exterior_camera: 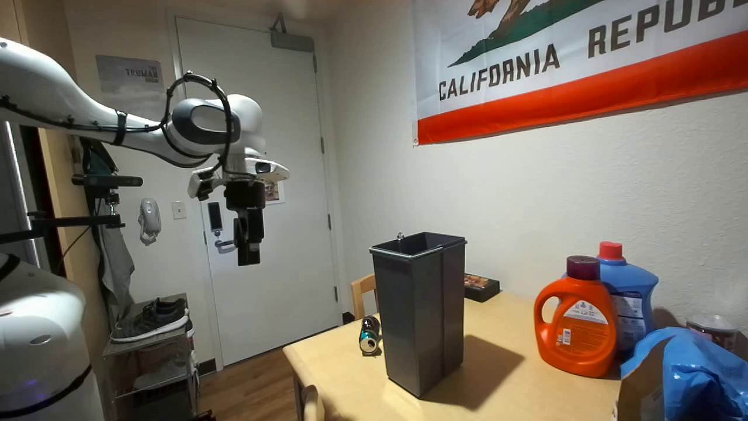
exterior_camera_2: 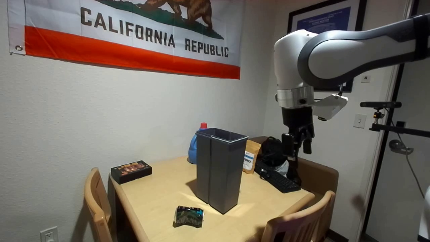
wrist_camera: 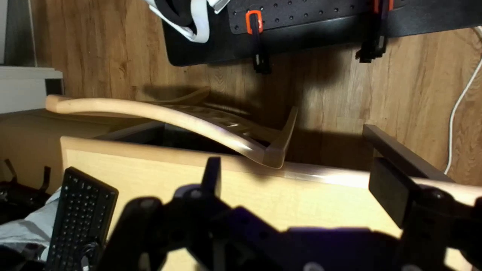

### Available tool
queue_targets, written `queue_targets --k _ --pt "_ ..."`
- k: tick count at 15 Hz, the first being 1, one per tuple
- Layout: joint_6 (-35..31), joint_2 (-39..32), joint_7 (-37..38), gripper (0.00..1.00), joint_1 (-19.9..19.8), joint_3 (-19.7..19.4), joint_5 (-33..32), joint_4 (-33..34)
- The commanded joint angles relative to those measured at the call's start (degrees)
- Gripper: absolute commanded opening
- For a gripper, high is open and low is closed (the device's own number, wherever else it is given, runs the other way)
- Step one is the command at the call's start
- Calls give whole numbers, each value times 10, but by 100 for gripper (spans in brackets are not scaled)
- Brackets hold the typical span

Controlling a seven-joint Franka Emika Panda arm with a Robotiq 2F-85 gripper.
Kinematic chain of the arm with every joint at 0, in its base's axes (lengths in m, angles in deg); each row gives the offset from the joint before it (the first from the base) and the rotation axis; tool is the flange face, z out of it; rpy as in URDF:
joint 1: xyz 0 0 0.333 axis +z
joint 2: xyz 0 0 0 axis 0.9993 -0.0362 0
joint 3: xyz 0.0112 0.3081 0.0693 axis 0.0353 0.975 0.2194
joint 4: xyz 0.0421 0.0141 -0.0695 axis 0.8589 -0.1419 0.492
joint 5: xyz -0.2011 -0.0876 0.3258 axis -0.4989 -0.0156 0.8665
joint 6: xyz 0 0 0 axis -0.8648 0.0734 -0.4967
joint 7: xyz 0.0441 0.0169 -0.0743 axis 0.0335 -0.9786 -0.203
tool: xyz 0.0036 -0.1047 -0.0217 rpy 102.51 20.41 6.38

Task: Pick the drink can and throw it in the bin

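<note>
Jug (exterior_camera: pixel 575 336) in moulded orange plastic, dark purple cap on top, visible in an exterior view alone, along with a dark grey, white-soled shoe (exterior_camera: pixel 152 321). Likewise seen in an exterior view alone: a black-framed blue print (exterior_camera_2: pixel 324 23). Slim black keyboard (exterior_camera_2: pixel 280 180) in an exterior view and again in the wrist view. Only in the wrist view, a black slab (wrist_camera: pixel 320 34) with a dotted inset plate. Common to both exterior views: a blue, red-capped plastic bottle (exterior_camera: pixel 634 286), a flat black box (exterior_camera_2: pixel 131 173) with a picture on its lid, and a white cloth flag (exterior_camera_2: pixel 144 50) with a red band, lettered CALIFORNIA REPUBLIC.

Dark, glossy, teal-patched drink can (exterior_camera_2: pixel 188 216), crushed and pinched at the middle. Lies on its side on the pale wooden table (exterior_camera_2: pixel 158 191), outside the tall dark grey plastic bin (exterior_camera: pixel 415 318), near its base but apart from it. Presents a round metal end (exterior_camera: pixel 369 345) with a dark mouth hole toward the camera in an exterior view. Carries pale print, too small to read.

Black, hard-edged gripper (exterior_camera_2: pixel 298 146), released, with blunt fingers (wrist_camera: pixel 391 192) set wide apart and pointing down. Hangs well apart from the can, at the end of a smooth white robot arm (exterior_camera_2: pixel 356 53).

Flat sides and squared corners on the bin, standing upright with its mouth facing up. Off-white wall (exterior_camera_2: pixel 100 111), faintly pebbled in texture. Floor (wrist_camera: pixel 403 98) of brown wood-grained planks in the wrist view, beyond a curved, polished wooden chair back (wrist_camera: pixel 143 109). Shiny, creased blue plastic bag (exterior_camera: pixel 701 380) near the jug.
</note>
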Motion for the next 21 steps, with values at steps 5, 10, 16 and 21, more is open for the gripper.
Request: queue_targets --k 5,10,16,21 --pt "13 19 -148 100 64 5 -101 -1" --pt "8 57 -269 100 122 -9 -112 -26" --pt "5 44 -279 100 133 -9 -105 -18" --pt "-23 38 -368 100 167 -35 -94 -20"
